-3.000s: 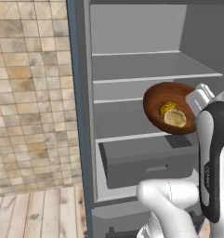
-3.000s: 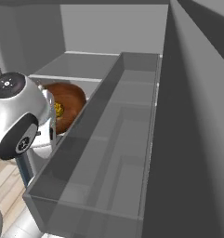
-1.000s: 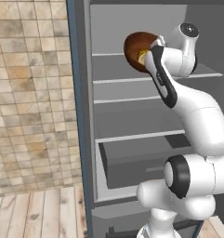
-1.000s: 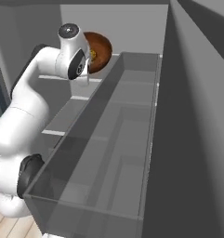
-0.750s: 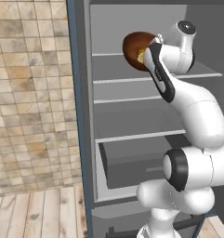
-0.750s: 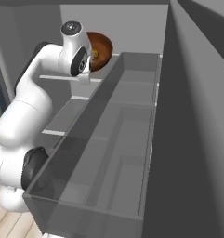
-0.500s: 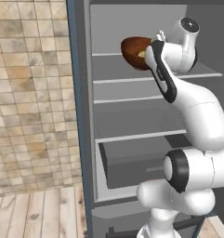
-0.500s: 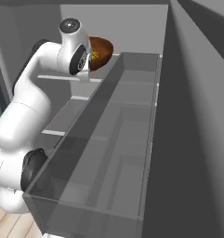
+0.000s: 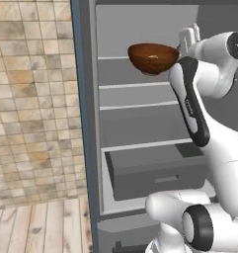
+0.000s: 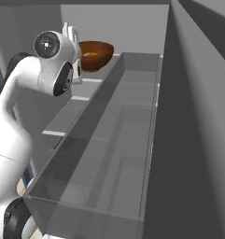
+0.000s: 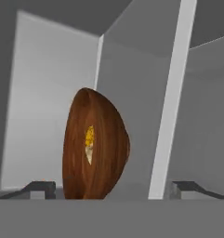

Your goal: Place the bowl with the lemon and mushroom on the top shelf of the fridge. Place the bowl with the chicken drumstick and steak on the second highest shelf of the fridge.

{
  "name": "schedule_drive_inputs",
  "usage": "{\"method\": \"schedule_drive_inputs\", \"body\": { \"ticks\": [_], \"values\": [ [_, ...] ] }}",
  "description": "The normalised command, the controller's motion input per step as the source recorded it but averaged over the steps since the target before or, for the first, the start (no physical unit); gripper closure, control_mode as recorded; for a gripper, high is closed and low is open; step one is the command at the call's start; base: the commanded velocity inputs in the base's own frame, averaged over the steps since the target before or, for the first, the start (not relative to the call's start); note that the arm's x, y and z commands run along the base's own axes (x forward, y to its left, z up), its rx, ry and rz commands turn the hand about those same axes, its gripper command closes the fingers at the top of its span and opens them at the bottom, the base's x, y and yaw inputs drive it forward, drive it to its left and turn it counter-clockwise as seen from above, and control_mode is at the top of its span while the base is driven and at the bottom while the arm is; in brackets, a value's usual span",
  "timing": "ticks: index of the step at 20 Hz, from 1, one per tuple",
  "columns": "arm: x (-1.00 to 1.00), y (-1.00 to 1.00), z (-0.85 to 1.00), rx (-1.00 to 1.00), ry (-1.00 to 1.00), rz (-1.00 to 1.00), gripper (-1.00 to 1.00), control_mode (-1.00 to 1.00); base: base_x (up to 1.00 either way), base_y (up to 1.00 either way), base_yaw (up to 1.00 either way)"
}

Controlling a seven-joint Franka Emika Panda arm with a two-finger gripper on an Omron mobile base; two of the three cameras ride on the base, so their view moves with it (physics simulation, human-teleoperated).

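The large round reddish-brown wood-look bowl [image 9: 152, 58], with a yellow bit and a pale bit visible inside, stands inside the open fridge, on the uppermost thin pale-grey shelf panel [image 9: 113, 58] and near that shelf's front edge. It reads as roughly level in the left base view and looks like it rests on the panel. In the right base view the same bowl [image 10: 94, 55] sits just beyond the white arm's wrist, at the shelf's front edge.

The hand [image 9: 188, 39] is at the bowl's right rim. The fingers are wide open and off the rim, and the shelf supports the bowl. In the hand view the bowl [image 11: 95, 146] appears edge-on between the two dark finger tips.

Progress: first bowl set down on the top shelf and let go. Left to do: pull the arm out, then place the second bowl. The second highest pale-grey shelf panel [image 9: 133, 85] is bare, so the drumstick-and-steak half of the task looks not yet done. A grey drawer [image 9: 155, 170] sticks out lower down.
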Motion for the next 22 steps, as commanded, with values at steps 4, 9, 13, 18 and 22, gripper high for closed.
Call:
{"method": "schedule_drive_inputs", "body": {
  "ticks": [4,9,13,18,22],
  "values": [
    [-1.0,0.0,0.56,0.0,-0.34,0.0,-1.0,-1.0,0.0,0.0,0.0],
    [-1.0,0.01,0.36,0.0,-0.12,0.0,-1.0,-1.0,0.0,0.0,0.0],
    [-1.0,0.06,0.01,-0.01,0.0,0.0,-1.0,-1.0,0.0,0.0,0.0],
    [-1.0,0.11,-0.06,-0.05,0.15,0.03,-1.0,-1.0,0.0,0.0,0.0],
    [-1.0,0.15,-0.19,-0.1,0.37,0.08,-1.0,-1.0,0.0,0.0,0.0]
  ]
}}
